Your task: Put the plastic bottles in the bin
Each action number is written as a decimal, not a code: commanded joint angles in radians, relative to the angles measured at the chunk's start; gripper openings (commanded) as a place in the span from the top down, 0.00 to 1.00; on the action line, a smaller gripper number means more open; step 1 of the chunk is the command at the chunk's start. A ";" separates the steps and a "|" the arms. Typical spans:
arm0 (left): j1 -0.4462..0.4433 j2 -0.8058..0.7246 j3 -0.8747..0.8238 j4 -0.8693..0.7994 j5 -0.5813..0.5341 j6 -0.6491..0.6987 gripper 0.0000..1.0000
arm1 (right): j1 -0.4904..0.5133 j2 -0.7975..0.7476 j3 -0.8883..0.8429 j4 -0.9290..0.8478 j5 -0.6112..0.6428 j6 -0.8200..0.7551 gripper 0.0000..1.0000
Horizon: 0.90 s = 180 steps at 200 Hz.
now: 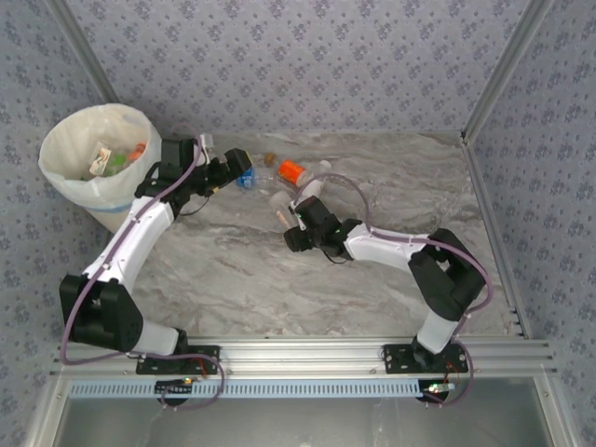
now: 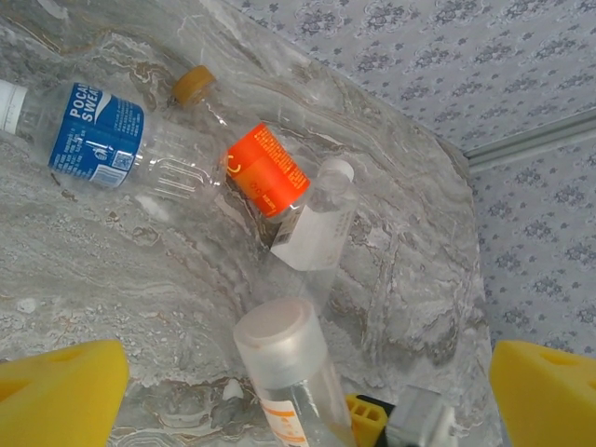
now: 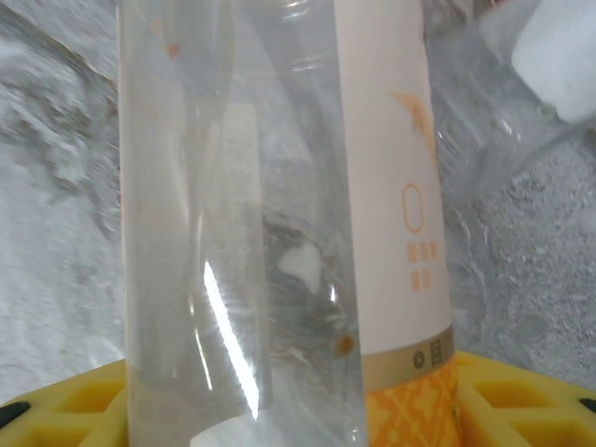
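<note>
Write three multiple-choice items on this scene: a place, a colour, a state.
1. In the top view, the bin stands: A far right; B far left; C between the arm bases.
2. The Pocari Sweat bottle has a label that is: A green; B black; C blue.
3. The left gripper is: A open; B shut on a bottle; C shut on the bin's rim.
Key: 1 B, it shows at the upper left; 2 C, the blue label is plain in the left wrist view; 3 A, its yellow fingers stand wide apart.

Bottles (image 1: 116, 160) are seen in the bin (image 1: 53, 160) at upper left; a white-capped bottle (image 1: 279, 201) is held by the right gripper (image 1: 294, 222).
</note>
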<state>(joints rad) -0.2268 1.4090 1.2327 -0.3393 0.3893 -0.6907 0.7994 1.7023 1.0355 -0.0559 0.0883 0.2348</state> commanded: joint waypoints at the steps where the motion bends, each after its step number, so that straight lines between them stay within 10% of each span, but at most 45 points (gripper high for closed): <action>1: -0.017 0.008 -0.018 0.022 0.007 -0.007 0.01 | 0.007 -0.053 -0.014 0.081 -0.056 0.002 0.52; 112: -0.157 -0.022 -0.209 0.307 -0.011 -0.063 0.01 | 0.023 -0.079 0.052 0.244 -0.288 0.123 0.51; 180: -0.157 -0.060 -0.233 0.330 -0.070 -0.068 0.19 | 0.024 -0.093 0.042 0.302 -0.348 0.129 0.49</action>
<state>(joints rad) -0.3809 1.3689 0.9985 -0.0513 0.3252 -0.7601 0.8188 1.6428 1.0519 0.1917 -0.2081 0.3515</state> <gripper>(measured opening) 0.842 0.602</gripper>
